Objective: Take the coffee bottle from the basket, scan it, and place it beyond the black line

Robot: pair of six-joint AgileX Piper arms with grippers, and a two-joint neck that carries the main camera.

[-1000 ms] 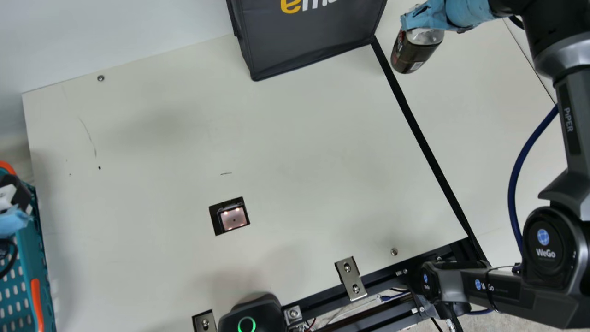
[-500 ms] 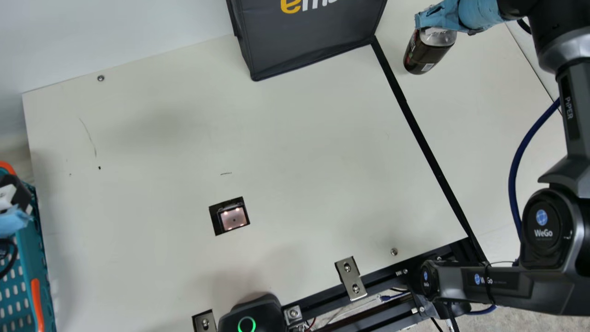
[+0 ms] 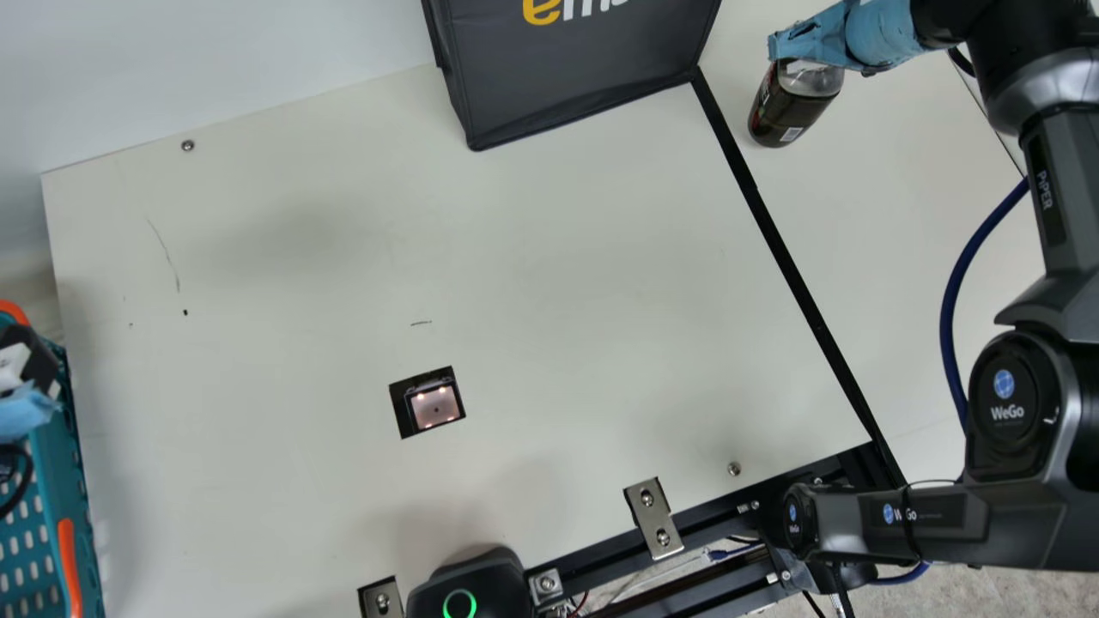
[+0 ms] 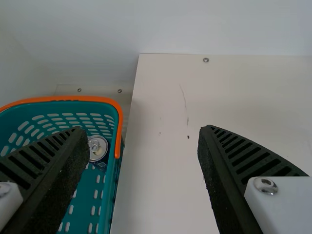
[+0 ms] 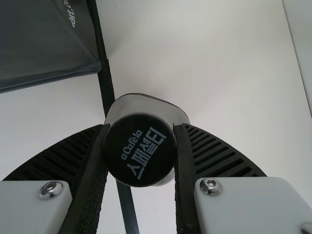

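Observation:
At the main view's upper right, my right gripper (image 3: 786,51) holds the coffee bottle (image 3: 788,107), dark-labelled with a clear upper part, on the right side of the black line (image 3: 786,257). In the right wrist view the bottle's black cap (image 5: 140,150) is pinched between both ribbed fingers of the right gripper (image 5: 140,151). Part of my left gripper (image 3: 26,412) is at the main view's left edge, by the teal basket (image 3: 73,506). In the left wrist view, the left gripper (image 4: 142,141) stands open, with the basket (image 4: 109,195) partly behind one finger.
A dark fabric bag (image 3: 575,77) stands at the table's back, its corner by the black line. A scanner window (image 3: 428,402) is set in the table (image 3: 584,275). One can (image 4: 97,147) lies in the basket. Metal brackets (image 3: 652,518) line the front edge.
The right arm carried the bottle rightward, further from the black line. Since half a second ago, gripper and bottle shifted slightly back left and down in the main view. My left arm kept still.

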